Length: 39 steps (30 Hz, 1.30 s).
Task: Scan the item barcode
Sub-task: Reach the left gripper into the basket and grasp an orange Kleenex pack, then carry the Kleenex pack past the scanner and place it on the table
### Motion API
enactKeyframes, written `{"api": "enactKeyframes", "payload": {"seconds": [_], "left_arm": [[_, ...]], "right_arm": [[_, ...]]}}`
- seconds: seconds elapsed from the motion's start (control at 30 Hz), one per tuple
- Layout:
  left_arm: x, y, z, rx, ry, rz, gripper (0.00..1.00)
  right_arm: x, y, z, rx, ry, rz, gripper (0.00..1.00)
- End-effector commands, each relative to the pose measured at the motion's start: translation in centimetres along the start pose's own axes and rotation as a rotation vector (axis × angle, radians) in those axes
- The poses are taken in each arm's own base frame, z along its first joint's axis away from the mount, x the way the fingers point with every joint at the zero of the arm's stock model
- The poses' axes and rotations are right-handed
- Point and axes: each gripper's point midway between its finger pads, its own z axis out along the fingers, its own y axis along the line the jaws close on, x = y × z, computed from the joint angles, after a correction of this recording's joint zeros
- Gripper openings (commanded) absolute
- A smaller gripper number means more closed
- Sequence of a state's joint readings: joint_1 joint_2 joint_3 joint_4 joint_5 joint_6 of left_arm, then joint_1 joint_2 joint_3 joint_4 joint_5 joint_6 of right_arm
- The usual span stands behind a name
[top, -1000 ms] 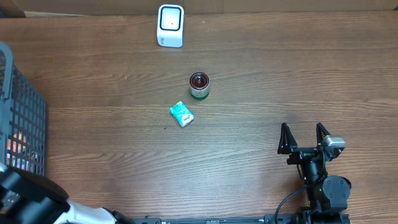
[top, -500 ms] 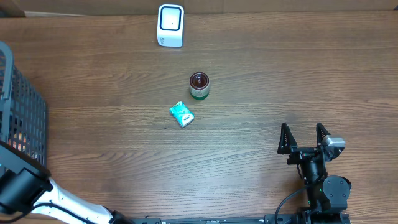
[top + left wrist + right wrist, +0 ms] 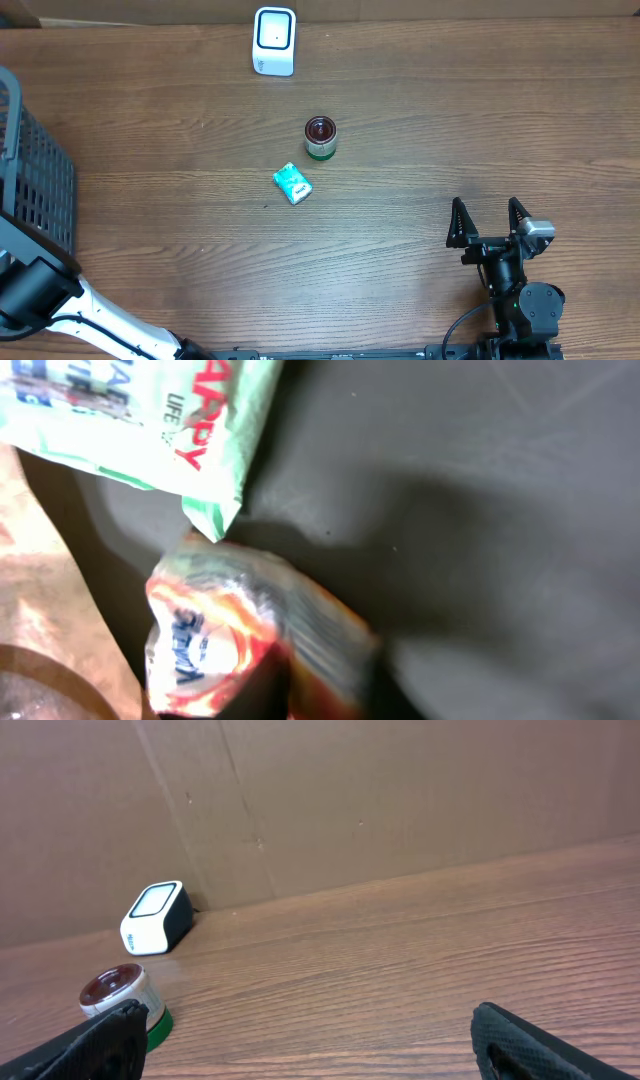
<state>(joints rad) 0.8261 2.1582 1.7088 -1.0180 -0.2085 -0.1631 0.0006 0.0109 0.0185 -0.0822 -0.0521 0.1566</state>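
1. Brown wood-grain table (image 3: 450,120) backed by a cardboard wall; the white scanner (image 3: 274,40) stands at the far edge, centre-left.
2. Nearer the middle stand a green-based can (image 3: 320,138) and, just beside it toward the front, a teal box (image 3: 292,184) lying apart from it.
3. Right gripper (image 3: 485,203) rests at the front right, jaws spread wide and holding nothing; its wrist view faces the scanner and the can.
4. Left arm (image 3: 45,290) reaches into the dark mesh basket (image 3: 40,190) at the left edge.
5. Left wrist view is blurred: an orange-and-white packet (image 3: 215,640) lies crumpled on the basket's dark floor, touching the corner of a green-and-white pouch (image 3: 150,420).
6. Left gripper's jaws cannot be made out; whether they are closed on the packet I cannot tell.
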Motion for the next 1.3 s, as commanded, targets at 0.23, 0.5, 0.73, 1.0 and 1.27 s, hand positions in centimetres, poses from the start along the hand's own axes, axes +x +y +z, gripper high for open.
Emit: {"api": "enactKeyframes", "payload": {"seconds": [0.23,0.5,0.73,1.0,1.27], "left_arm": [[-0.1,1.0,-2.8,-0.022,0.051,-0.053,0.04],[-4.9,2.1,-17.9,0.134,-0.258,-0.249,0.04],[-3.4,0.2,-32.7,0.465,-0.556,-0.269,0.04],[5.9,-6.9,-40.6,0.593,-0.622,0.050,0.04],[18.2,-18.8,-34.9,0.515,-0.349,0.616,0.04]], "right_arm": [[0.2,-0.1,0.0,0.000,-0.002,0.000,1.00],[0.2,-0.1,0.0,0.000,-0.002,0.000,1.00],[0.2,-0.1,0.0,0.000,-0.002,0.000,1.00],[0.2,-0.1,0.0,0.000,-0.002,0.000,1.00],[0.2,-0.1,0.0,0.000,-0.002,0.000,1.00]]}}
